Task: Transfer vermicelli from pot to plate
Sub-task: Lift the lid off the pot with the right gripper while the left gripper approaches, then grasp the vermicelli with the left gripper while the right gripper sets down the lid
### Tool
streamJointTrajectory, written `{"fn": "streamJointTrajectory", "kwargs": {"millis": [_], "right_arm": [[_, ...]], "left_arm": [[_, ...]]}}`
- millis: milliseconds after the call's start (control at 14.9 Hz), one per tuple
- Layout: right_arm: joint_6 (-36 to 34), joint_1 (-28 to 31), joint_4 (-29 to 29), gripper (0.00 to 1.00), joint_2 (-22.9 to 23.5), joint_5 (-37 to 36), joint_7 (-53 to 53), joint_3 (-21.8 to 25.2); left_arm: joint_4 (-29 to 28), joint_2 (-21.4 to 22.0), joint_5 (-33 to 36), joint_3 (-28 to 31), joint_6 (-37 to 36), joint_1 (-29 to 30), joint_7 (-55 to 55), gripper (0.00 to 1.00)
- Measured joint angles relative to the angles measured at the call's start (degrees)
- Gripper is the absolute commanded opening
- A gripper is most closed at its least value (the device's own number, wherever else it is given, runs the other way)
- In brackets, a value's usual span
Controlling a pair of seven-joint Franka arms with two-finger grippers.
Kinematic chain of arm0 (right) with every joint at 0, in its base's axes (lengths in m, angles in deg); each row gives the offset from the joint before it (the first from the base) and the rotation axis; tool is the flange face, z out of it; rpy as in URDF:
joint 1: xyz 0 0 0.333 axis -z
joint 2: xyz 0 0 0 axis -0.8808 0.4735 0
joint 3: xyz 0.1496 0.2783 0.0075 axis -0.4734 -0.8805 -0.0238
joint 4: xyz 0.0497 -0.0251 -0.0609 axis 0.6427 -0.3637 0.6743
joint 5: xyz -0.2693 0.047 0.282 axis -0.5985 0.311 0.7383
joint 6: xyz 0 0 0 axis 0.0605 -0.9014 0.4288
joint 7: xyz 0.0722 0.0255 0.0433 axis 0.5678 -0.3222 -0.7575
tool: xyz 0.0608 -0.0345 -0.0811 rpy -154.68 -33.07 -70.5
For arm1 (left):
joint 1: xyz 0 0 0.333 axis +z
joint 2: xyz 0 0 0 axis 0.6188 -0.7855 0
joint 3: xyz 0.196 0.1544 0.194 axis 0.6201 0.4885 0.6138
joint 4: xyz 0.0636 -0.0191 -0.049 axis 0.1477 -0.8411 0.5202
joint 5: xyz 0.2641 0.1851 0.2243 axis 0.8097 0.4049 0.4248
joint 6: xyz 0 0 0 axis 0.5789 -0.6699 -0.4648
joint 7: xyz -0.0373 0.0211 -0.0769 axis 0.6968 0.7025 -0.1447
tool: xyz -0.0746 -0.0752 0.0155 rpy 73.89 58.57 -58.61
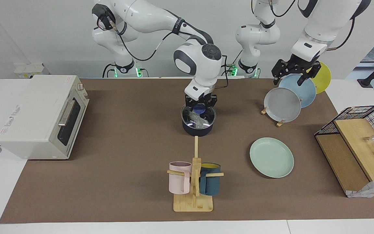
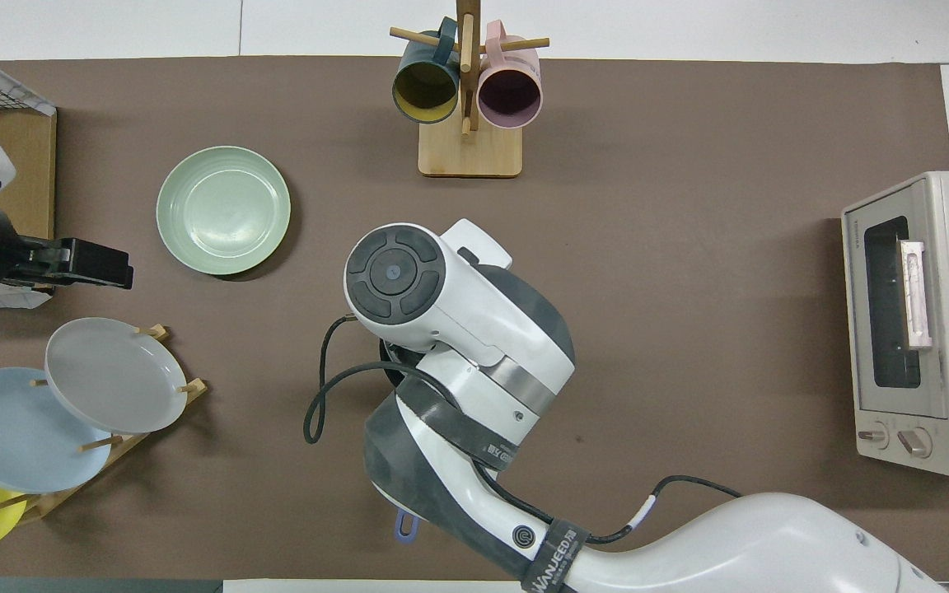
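Above the pot (image 1: pixel 197 127), the right gripper (image 1: pixel 200 110) is at the lid (image 1: pixel 197 119).

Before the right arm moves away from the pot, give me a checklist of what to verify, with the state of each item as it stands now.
1. Right gripper above the pot: ok.
2. Right gripper on the lid: at the lid, ok; whether the lid is actually pinched, cannot tell.
3. Pot upright on the mat: ok.
4. Mint-green plate bare and flat on the mat, toward the left arm's end: ok.
5. Left gripper out of the way, open, waiting over the plate rack: ok.
6. Mug stand apart from the plate: ok.
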Motion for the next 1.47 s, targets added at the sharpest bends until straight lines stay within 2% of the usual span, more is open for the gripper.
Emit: {"fn": "streamJointTrajectory", "kwargs": {"millis": [201, 603, 737, 1005, 1273, 1474], "right_arm": [[-0.99, 2.29, 0.92, 0.58, -0.87, 0.00, -4.45, 0.07], [-1.18, 11.25, 0.77, 0.58, -0.91, 0.00, -18.41, 0.32], [-1.19, 14.77, 0.37, 0.58, -0.88, 0.00, -23.41, 0.34], [-0.31, 21.52, -1.70, 0.58, -0.80, 0.00, -32.06, 0.31], [6.30, 26.42, -7.66, 0.58, -1.24, 0.00, -37.58, 0.27], [9.73, 28.05, -10.91, 0.58, -1.51, -0.01, -39.84, 0.29]], "left_arm": [[0.00, 0.00, -0.01, -0.01, 0.07, 0.00, 0.00, 1.00], [-0.32, -0.11, -1.19, -0.85, 0.77, -1.38, 3.79, 1.00], [-2.25, -0.41, -1.55, -1.04, 4.05, -4.93, 9.94, 1.00], [-8.96, -2.73, -1.67, -1.63, 14.65, -16.88, 26.13, 1.00], [-14.91, -9.14, -1.71, -1.81, 27.33, -27.27, 38.24, 1.00], [-17.02, -13.68, -1.71, -1.76, 32.05, -30.82, 40.81, 1.00]]}}
